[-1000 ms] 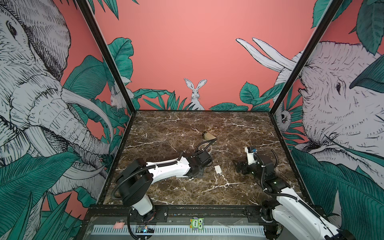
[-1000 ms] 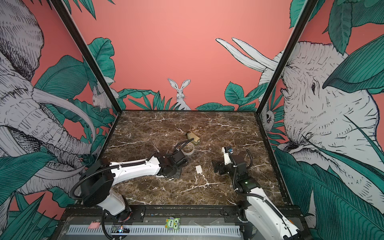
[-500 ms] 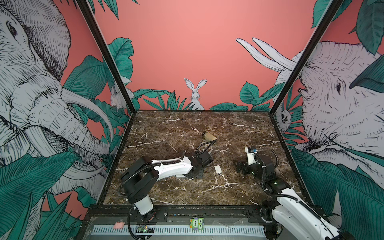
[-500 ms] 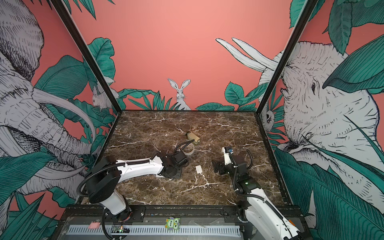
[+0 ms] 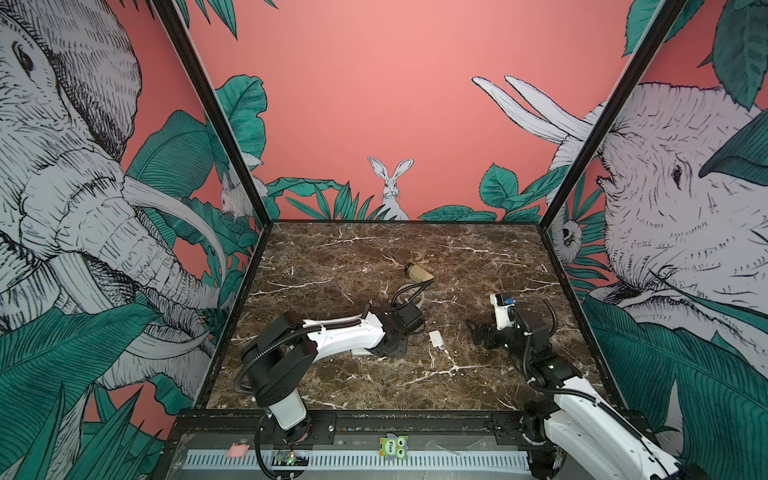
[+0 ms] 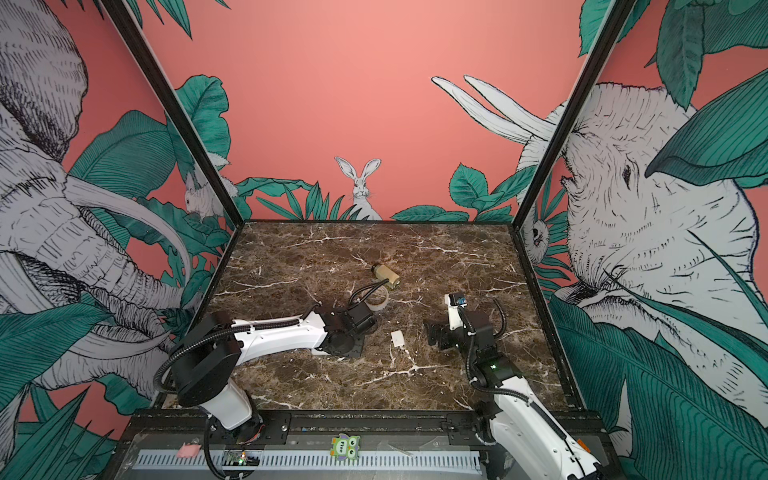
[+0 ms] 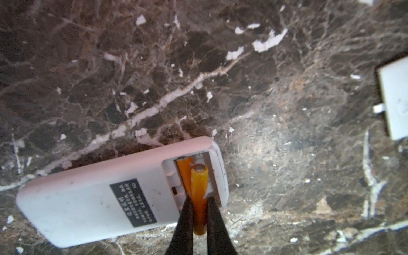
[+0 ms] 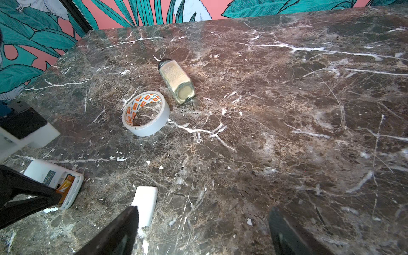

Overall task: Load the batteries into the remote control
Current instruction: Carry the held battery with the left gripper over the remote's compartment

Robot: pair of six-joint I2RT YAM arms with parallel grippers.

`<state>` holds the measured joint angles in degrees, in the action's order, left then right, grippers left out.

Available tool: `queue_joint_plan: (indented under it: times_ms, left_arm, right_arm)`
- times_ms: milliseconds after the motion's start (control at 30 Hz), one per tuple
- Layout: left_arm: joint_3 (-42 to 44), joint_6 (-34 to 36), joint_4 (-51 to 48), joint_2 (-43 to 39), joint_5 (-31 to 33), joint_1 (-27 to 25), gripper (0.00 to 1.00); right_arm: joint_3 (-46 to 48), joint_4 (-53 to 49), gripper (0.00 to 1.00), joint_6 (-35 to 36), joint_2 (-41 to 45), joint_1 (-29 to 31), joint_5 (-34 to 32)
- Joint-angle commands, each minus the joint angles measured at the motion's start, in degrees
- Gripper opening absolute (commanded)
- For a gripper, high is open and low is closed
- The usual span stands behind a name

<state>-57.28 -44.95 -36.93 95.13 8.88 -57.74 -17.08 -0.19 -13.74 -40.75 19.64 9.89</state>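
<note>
Marble table (image 5: 374,388) holds everything near its middle. Your left arm (image 5: 340,332) reaches low across it from the near left. The remote control (image 7: 92,198) lies label-up just left of the loose cover (image 8: 145,202). Your left gripper (image 7: 199,199) is clamped on the second battery (image 7: 199,183), which is tilted into the open bay beside the seated battery (image 7: 184,170). Next, I judge, you let go, before its raised end is down flat. Your right gripper (image 8: 203,212) hangs right of the cover, spread wide and empty.

Two batteries (image 7: 199,183), one remote (image 7: 88,198), one loose white cover (image 8: 144,203), one tape roll (image 8: 154,125), one beige bottle (image 8: 175,77).
</note>
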Motion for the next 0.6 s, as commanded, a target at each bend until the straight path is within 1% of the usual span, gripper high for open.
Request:
queue_joint_plan:
  times_ms: [0, 233, 567]
  left_arm:
    - [-1.0, -1.4, -1.5, 0.0, 0.1, 0.3, 0.15]
    - [-1.8, -1.3, -1.9, 0.0, 0.7, 0.3, 0.23]
    - [-4.1, -0.2, -3.8, -0.8, 1.1, 0.2, 0.26]
  right_arm:
    - [0.6, 2.3, 0.90, 0.2, 0.7, -0.2, 0.3]
    - [0.6, 2.4, 0.91, 0.2, 0.7, -0.2, 0.2]
    - [0.6, 2.5, 0.91, 0.3, 0.5, -0.2, 0.5]
